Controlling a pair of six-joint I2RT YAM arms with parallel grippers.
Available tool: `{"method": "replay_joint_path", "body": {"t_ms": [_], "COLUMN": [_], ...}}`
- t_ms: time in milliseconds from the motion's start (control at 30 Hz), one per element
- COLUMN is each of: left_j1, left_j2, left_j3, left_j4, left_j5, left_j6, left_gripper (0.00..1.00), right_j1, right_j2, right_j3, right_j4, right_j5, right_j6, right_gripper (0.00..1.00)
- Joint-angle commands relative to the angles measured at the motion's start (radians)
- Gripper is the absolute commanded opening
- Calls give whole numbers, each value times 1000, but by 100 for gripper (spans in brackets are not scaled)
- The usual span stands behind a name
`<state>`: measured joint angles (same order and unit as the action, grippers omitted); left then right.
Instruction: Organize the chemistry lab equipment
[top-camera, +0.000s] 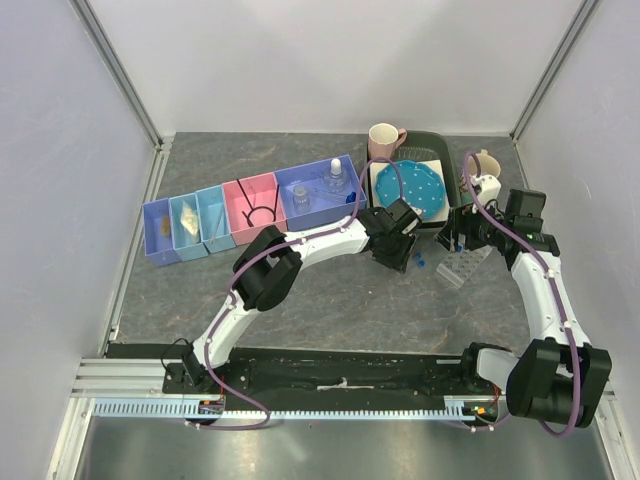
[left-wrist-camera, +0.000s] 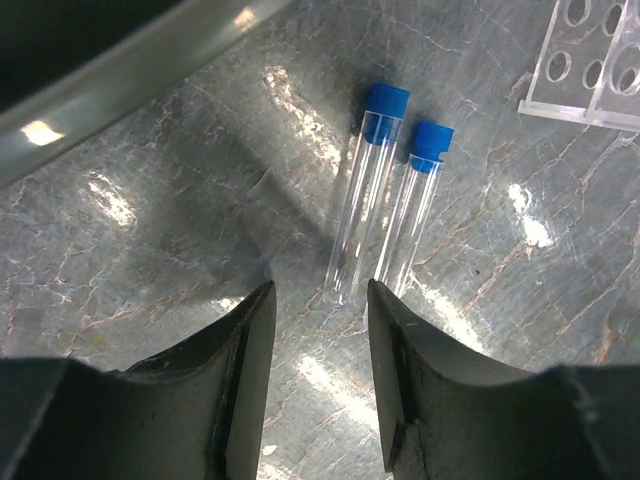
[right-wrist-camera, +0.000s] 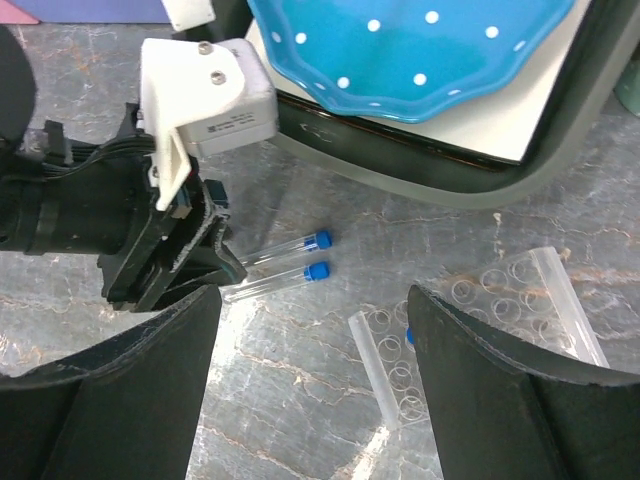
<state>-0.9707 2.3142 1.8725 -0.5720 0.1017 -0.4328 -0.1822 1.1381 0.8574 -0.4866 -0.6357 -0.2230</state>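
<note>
Two blue-capped vials (left-wrist-camera: 362, 205) lie side by side on the grey table, just ahead of my left gripper (left-wrist-camera: 320, 300), which is open and empty above their clear ends. They also show in the right wrist view (right-wrist-camera: 285, 265) and from the top camera (top-camera: 421, 260). The clear tube rack (right-wrist-camera: 490, 320) lies on the table to their right, under my open, empty right gripper (right-wrist-camera: 315, 300). From the top camera, the left gripper (top-camera: 400, 256) is left of the rack (top-camera: 462, 266) and the right gripper (top-camera: 462, 240) is above it. A beaker (top-camera: 302, 198), a white-capped bottle (top-camera: 336, 178) and a black wire loop (top-camera: 258, 212) sit in bins.
A row of blue and pink bins (top-camera: 165, 232) stands at the left. A blue dotted plate (top-camera: 410, 188) rests on a white board in a dark tray (right-wrist-camera: 420, 175) behind the vials. A pink mug (top-camera: 385, 137) and a second mug (top-camera: 485, 162) stand at the back.
</note>
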Motion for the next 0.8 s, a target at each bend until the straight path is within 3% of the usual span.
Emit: {"method": "replay_joint_path", "body": {"t_ms": [0, 400, 767], "left_j1": [-5, -11, -19], "left_j2": [17, 50, 93], "left_j3": [27, 59, 82], "left_j4": [31, -9, -42], "left_j5": [-57, -99, -235], "left_j6": [-24, 8, 106], "left_gripper": [49, 44, 40], "right_j1": [-16, -19, -20], "right_j2": [-17, -6, 14], "right_j3": [-8, -14, -14], "right_j4": [26, 37, 42], "right_j5": [36, 28, 16], "right_j6": [27, 34, 37], "right_gripper": [83, 84, 84]}}
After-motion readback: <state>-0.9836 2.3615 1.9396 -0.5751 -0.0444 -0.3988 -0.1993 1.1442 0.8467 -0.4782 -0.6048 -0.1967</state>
